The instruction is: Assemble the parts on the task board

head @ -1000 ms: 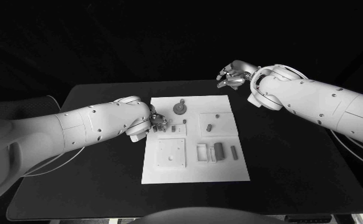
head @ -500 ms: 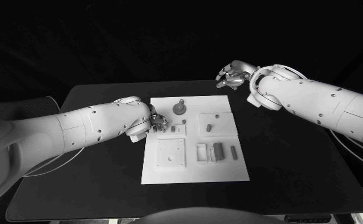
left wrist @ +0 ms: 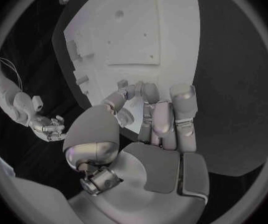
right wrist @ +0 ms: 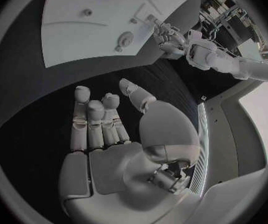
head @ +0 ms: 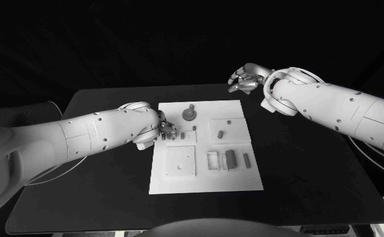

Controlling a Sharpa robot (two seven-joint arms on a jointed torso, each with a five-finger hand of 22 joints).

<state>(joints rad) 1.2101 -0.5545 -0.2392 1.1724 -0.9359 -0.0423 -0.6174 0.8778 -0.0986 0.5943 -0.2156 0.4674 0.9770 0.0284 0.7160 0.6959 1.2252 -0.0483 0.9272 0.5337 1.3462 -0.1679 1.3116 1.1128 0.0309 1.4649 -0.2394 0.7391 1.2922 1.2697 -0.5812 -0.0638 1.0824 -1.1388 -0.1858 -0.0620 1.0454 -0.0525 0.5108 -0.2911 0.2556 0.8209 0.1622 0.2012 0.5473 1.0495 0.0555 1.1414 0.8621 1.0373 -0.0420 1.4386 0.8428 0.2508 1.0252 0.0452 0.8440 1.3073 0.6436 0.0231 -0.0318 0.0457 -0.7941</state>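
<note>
L hand (head: 164,129) sits at the left edge of the task board (head: 180,184), fingers curled together w/ tips down on the board surface; whether they pinch a part can't be told, tips hide it. In the left wrist view the fingers (left wrist: 171,119) lie pressed side by side, thumb bent in toward them. To do this step well, I'd judge: keep tips low, move slow, line any piece up w/ its recess before pressing, don't shove the thin board. Just past the fingertips a small peg (head: 184,135) stands; further off a round disc part (head: 190,115), and a dark oblong block (head: 231,157) well apart. Board looks matte, flat, rigid, w/ square raised pads; parts small, hard, smooth. R hand (head: 244,79) hovers off past the board's far corner, fingers loosely curled, holding nothing.
</note>
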